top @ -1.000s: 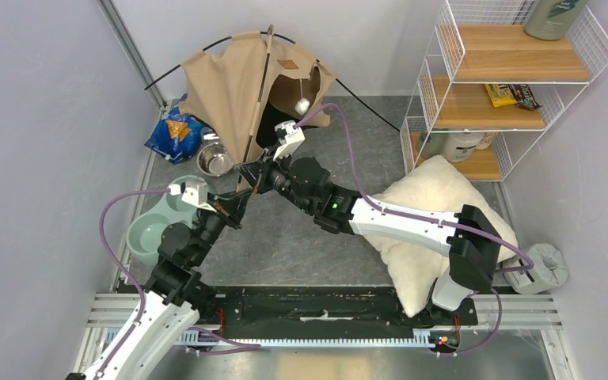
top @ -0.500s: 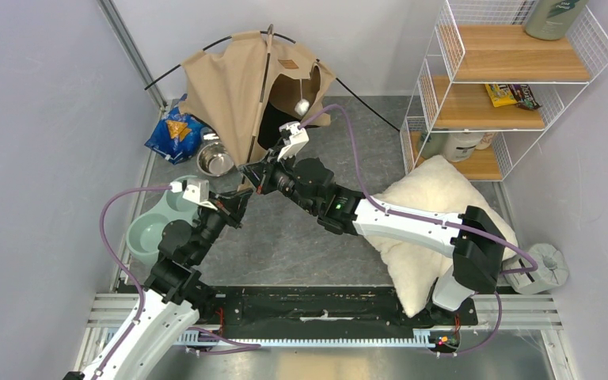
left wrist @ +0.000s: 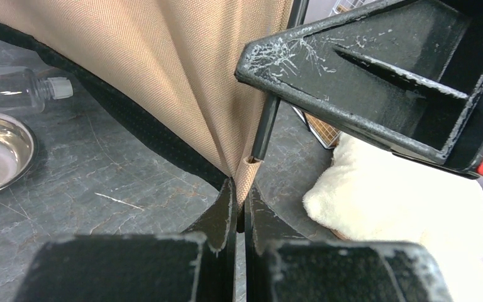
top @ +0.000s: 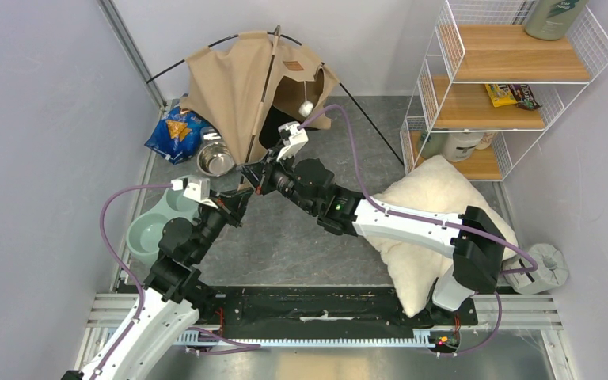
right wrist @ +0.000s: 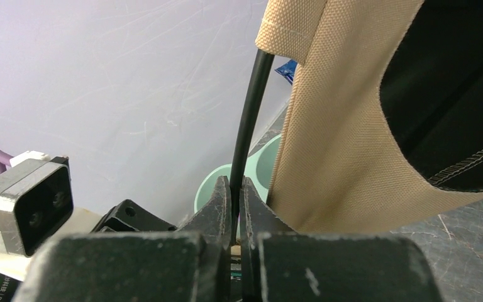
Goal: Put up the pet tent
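Observation:
The pet tent (top: 237, 83), tan canvas with thin black poles, stands half raised at the back, its dark doorway facing the arms. My left gripper (top: 240, 199) is shut on the tent's bottom corner pocket (left wrist: 246, 173), pinching the tan fabric between its fingertips (left wrist: 229, 201). A black pole (left wrist: 265, 129) runs down into that pocket. Just above it, my right gripper (top: 250, 176) is shut on the same pole (right wrist: 249, 113), which comes out of a canvas sleeve (right wrist: 289, 28). The two grippers sit close together at the tent's front corner.
A steel bowl (top: 215, 161), a blue snack bag (top: 174, 131) and a green double bowl (top: 154, 226) lie left of the tent. A clear bottle (left wrist: 19, 91) lies nearby. A fluffy white pillow (top: 427, 229) lies under the right arm. A wire shelf (top: 507, 79) stands back right.
The tent has shifted slightly to the right. Its right-hand pole now arches further out. Both grippers keep their hold and have barely moved.

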Robot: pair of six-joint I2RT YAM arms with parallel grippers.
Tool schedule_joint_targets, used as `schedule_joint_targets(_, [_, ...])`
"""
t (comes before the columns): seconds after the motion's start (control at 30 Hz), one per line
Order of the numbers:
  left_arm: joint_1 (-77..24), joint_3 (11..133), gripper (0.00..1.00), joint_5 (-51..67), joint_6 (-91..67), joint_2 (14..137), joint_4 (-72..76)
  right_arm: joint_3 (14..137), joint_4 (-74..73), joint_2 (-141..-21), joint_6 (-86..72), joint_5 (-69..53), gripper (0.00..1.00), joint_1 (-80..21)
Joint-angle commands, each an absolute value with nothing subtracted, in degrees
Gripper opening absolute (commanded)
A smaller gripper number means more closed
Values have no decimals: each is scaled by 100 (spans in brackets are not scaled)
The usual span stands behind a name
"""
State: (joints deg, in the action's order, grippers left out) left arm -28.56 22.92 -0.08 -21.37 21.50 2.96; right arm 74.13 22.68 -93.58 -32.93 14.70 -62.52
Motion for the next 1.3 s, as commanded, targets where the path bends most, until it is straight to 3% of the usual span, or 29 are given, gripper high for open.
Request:
schedule_joint_targets(0.0, [-2946,2477,2,515,-2320,2133,-173,7537,3318,-9059,-2970,2359,0,-6096])
schedule_joint_targets(1.0, [-2948,2566,2,439,-2368,2041,-308,7633,2813,-9193,-2530,3093,0,-6144])
schedule_joint_targets(1.27, [-2944,2593,2,473,-2361,2066,-299,7675,2830,-9265,-2557,2644,0,-6146])
